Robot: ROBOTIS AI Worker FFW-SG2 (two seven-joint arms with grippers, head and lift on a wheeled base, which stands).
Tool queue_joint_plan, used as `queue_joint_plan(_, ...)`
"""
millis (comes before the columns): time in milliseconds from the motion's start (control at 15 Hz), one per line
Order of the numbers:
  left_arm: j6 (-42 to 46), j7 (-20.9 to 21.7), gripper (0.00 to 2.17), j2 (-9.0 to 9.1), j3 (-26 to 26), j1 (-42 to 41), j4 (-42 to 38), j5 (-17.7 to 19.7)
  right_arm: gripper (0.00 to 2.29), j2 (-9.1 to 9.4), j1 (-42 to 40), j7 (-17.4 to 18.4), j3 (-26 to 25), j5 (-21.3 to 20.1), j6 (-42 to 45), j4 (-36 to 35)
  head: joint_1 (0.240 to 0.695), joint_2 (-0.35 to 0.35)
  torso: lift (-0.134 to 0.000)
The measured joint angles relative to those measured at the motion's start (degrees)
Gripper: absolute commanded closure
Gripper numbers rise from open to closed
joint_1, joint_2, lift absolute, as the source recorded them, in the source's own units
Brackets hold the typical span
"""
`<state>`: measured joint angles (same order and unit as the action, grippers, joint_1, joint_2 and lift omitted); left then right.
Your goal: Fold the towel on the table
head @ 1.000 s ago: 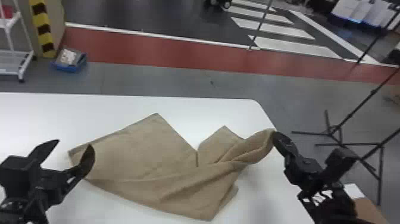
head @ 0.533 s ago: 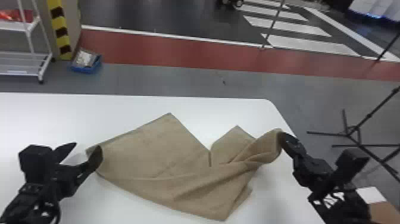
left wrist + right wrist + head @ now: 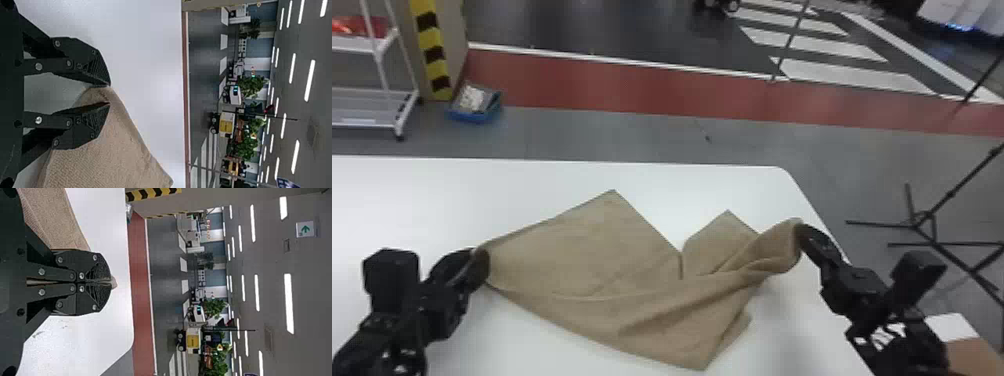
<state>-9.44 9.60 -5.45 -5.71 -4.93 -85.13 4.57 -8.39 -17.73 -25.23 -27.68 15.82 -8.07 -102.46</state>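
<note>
On left of bench (image 3: 412, 200), left gripper (image 3: 109, 94) has fingers slightly apart, towel (image 3: 572, 255) corner between them: good spot to pinch, near tip. Middle: towel lies across bench, rumpled; cloth looks light, soft, hardly slippery or fragile, likely to sag or bunch. Right: right gripper (image 3: 111, 282) clamped on towel's raised end; sound hold if pulled gently.

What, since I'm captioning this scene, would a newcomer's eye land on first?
Probably the tan towel, rumpled across the white table, with a notch in its far edge. Next, the right gripper, shut on the towel's right end, and the left gripper, its fingers apart at the towel's left corner.
</note>
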Motion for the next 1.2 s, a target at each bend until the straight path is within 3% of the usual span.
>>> queue_joint_plan(200,0.14,-0.48,1.63,0.00,0.87,-2.28,-3.47,0.07,1.57,-0.06,0.23,0.00,0.04,-0.05,-0.27,0.31,0.695,-0.286,-0.109)
queue_joint_plan(400,0.16,-4.85,1.63,0.05,2.98,-5.80,-10.93,0.37,1.57,-0.78,1.44,0.00,0.41,-1.71,-1.05,0.30,0.695,-0.257,-0.109)
queue_joint_plan(600,0.25,-10.21,1.63,0.25,7.31,-8.50,-20.52,2.19,1.57,-2.52,6.90,-0.01,1.47,-2.69,-6.06,-0.15,0.695,-0.205,-0.109)
queue_joint_plan(800,-1.40,-10.67,1.63,0.37,9.83,-6.50,-24.14,4.44,1.57,-2.50,14.50,0.90,4.68,-2.25,-12.05,0.94,0.695,-0.128,-0.109)
queue_joint_plan(1000,-4.33,-12.80,1.63,0.37,9.98,-3.23,-25.11,5.10,1.57,-2.39,18.66,1.77,6.04,-3.20,-15.21,1.11,0.660,-0.105,-0.109)
queue_joint_plan(1200,-5.55,-16.69,1.62,-0.03,11.48,-4.70,-30.02,5.35,1.57,-2.80,19.61,1.12,3.97,-3.41,-17.11,0.71,0.633,-0.100,-0.109)
